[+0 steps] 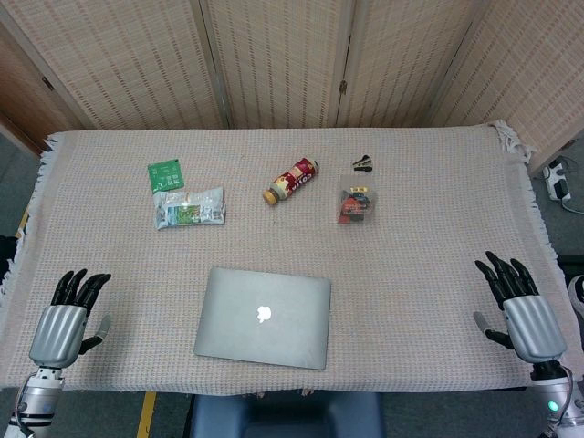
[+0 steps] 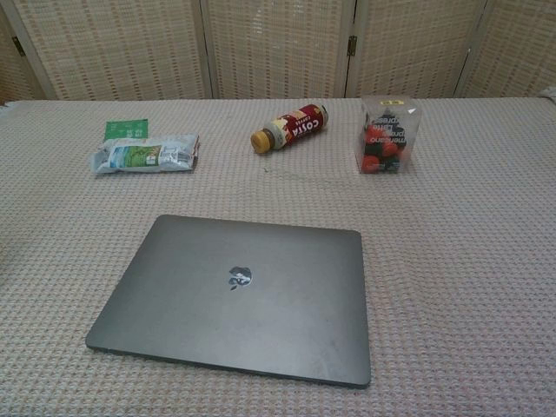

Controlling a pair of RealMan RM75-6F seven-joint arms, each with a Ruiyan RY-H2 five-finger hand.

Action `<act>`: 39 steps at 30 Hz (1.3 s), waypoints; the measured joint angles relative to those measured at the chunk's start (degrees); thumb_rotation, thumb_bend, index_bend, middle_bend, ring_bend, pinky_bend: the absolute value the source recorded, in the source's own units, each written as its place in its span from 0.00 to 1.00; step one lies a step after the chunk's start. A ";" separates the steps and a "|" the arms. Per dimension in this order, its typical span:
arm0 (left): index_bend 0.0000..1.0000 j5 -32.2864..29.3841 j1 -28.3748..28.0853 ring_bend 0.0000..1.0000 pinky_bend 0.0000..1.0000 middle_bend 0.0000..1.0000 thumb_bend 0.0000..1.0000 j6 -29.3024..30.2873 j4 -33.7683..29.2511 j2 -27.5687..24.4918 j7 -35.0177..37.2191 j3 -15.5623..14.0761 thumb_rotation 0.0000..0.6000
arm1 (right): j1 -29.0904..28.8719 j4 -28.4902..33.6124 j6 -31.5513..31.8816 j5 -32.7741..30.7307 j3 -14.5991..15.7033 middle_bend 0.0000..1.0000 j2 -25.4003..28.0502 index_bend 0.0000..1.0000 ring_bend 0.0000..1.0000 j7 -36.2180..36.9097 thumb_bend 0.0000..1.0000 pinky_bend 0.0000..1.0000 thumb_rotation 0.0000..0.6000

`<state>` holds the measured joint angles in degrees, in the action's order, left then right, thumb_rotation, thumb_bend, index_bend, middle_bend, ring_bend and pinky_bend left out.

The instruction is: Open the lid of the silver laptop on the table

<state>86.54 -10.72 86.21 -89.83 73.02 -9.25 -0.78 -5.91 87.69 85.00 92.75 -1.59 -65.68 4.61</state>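
The flat silver aluminium laptop (image 1: 263, 318) lies closed on the woven cloth, between the left hand (image 1: 66, 321) and the right hand (image 1: 522, 310), well apart from both. Both hands are released, holding nothing. I think one hand should hold the base while the other gently lifts the lid's edge.
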 measured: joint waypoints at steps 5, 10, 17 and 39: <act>0.15 0.55 0.10 0.07 0.00 0.19 0.48 -0.10 0.36 0.31 0.16 0.51 1.00 | -0.20 0.45 0.06 -0.07 -0.10 0.00 0.12 0.00 0.08 -0.37 0.38 0.00 1.00; 0.15 1.77 -0.20 0.07 0.00 0.19 0.46 -0.24 0.53 -0.04 0.47 0.70 1.00 | 0.21 0.53 1.17 0.20 -0.01 0.00 0.43 0.00 0.08 -0.29 0.38 0.00 1.00; 0.16 6.75 -3.33 0.07 0.00 0.19 0.38 -2.06 0.71 -1.20 1.09 1.01 1.00 | 1.08 0.46 2.99 0.80 0.27 0.00 0.96 0.00 0.08 0.50 0.38 0.00 1.00; 0.09 20.61 -26.97 0.06 0.00 0.13 0.12 -28.38 1.34 4.27 0.42 0.28 1.00 | 1.93 0.39 3.76 1.04 0.96 0.00 0.79 0.00 0.08 0.42 0.38 0.00 1.00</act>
<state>107.16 -37.69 57.83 -88.50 77.29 -8.83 -0.50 -3.98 88.09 88.76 93.79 -0.62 -64.90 5.03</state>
